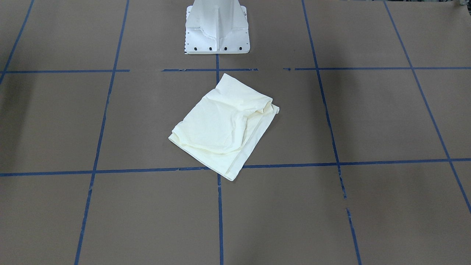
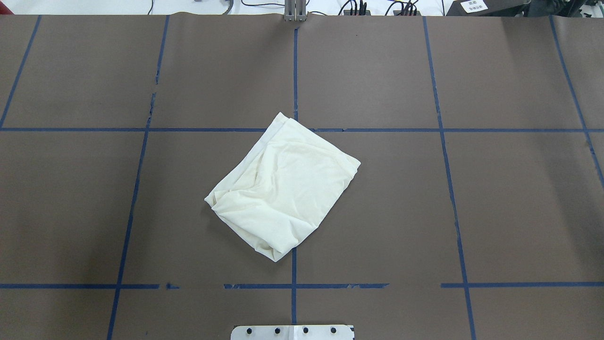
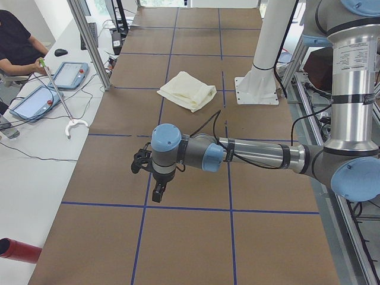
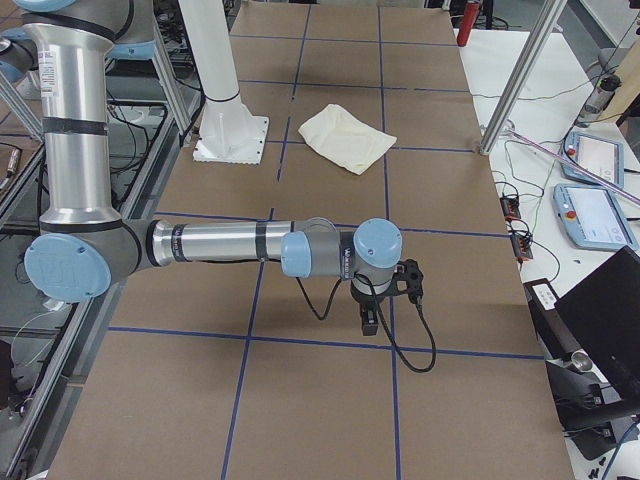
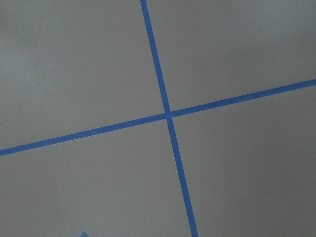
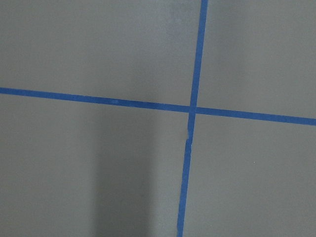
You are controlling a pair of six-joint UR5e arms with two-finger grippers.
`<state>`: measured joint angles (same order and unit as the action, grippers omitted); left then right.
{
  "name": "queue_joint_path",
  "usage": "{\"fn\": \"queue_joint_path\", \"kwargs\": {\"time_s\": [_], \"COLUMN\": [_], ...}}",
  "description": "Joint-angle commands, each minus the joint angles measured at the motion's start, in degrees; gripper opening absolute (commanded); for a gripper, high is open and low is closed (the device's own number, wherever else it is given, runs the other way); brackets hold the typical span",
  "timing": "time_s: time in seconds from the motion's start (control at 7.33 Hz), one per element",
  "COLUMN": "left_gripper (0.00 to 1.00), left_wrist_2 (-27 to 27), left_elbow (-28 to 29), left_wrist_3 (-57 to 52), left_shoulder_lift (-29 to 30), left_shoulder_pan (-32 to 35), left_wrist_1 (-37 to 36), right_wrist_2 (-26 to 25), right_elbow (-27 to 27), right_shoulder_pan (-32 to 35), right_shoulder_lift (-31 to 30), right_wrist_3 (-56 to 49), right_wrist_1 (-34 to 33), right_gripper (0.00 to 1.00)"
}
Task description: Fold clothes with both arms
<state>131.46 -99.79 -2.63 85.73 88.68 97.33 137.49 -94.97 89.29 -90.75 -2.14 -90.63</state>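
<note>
The cream shirt [image 2: 283, 186] lies folded into a rough rectangle at the middle of the brown table, plain side up; no print shows. It also shows in the front-facing view [image 1: 224, 123], the left side view [image 3: 187, 90] and the right side view [image 4: 347, 137]. My left gripper [image 3: 158, 193] hangs over the table far from the shirt, toward the table's left end. My right gripper [image 4: 369, 322] hangs far from it toward the right end. Both show only in the side views, so I cannot tell whether they are open or shut. Neither holds cloth.
The white pedestal base [image 1: 217, 27] stands just behind the shirt. Blue tape lines [image 2: 295, 127] grid the brown table. An operator [image 3: 15, 44] sits at a side desk with teach pendants [image 3: 70, 75]. A frame post [image 4: 520, 75] stands at the right edge.
</note>
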Motion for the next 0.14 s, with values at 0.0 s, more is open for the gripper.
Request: {"fn": "queue_joint_path", "kwargs": {"time_s": [0.0], "left_gripper": [1.0], "left_wrist_2": [0.03], "left_elbow": [0.04], "left_wrist_3": [0.08], "left_shoulder_lift": [0.05], "left_shoulder_pan": [0.0], "left_wrist_1": [-0.04], "right_wrist_2": [0.75], "right_elbow": [-0.22], "right_shoulder_pan": [0.0], "right_shoulder_lift": [-0.04], "right_wrist_3": [0.03], "right_wrist_1": [-1.38], "right_gripper": [1.0]}}
